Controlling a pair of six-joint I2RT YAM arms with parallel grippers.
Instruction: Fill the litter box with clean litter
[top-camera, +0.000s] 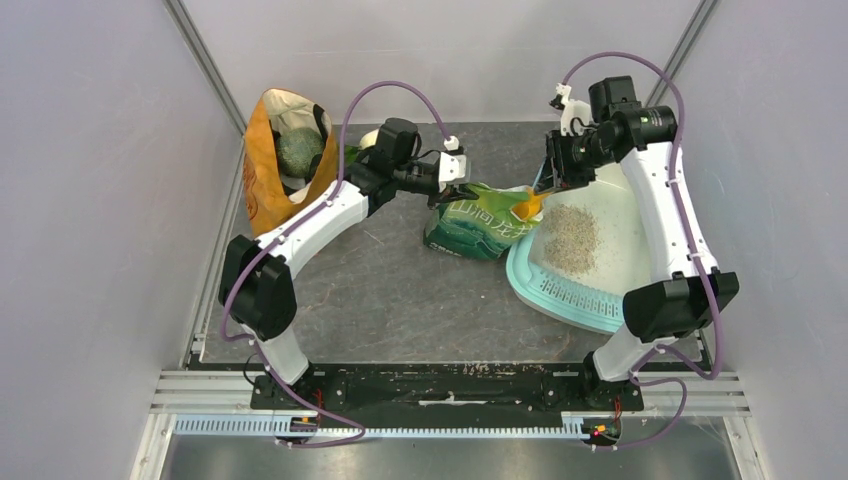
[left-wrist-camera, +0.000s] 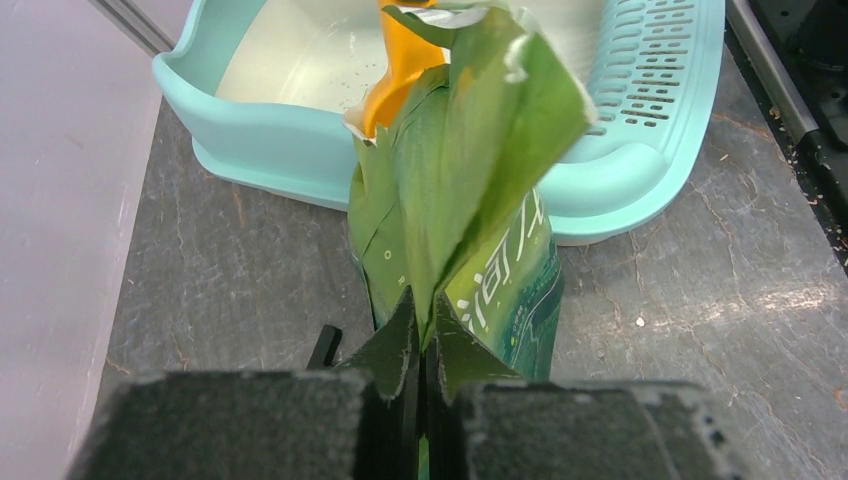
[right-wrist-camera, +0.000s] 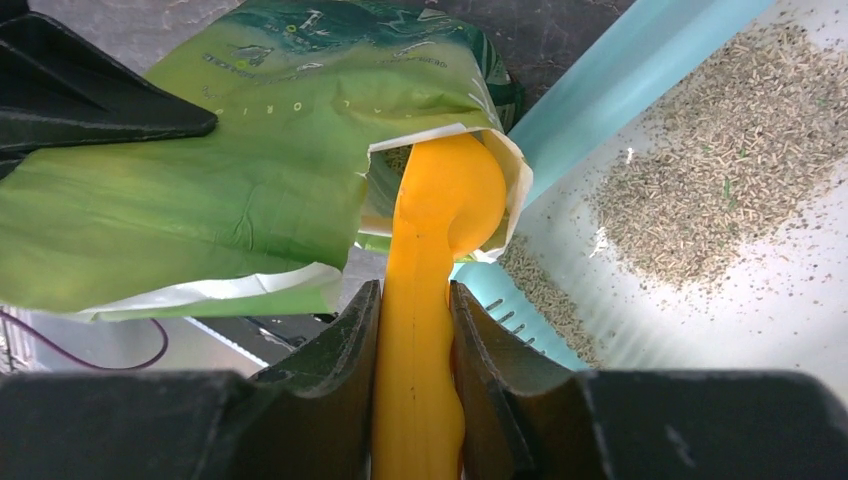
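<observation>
The pale-turquoise litter box (top-camera: 560, 290) lies at the right, its slotted grille toward the near edge. A speckled patch of grey-beige litter (top-camera: 572, 238) lies on its whitish floor and also shows in the right wrist view (right-wrist-camera: 700, 190). My left gripper (top-camera: 452, 178) is shut on the top flap of the green litter bag (top-camera: 478, 222), pinching it in the left wrist view (left-wrist-camera: 422, 310). My right gripper (top-camera: 556, 182) is shut on the handle of the orange scoop (right-wrist-camera: 430, 300), whose bowl end sits inside the bag's open mouth (right-wrist-camera: 440, 160).
An orange-tan cloth bag (top-camera: 272, 160) with a round green thing inside stands at the back left. The litter box rim (left-wrist-camera: 280, 150) sits just right of the green bag. Grey walls close in on both sides; a rail runs along the near edge.
</observation>
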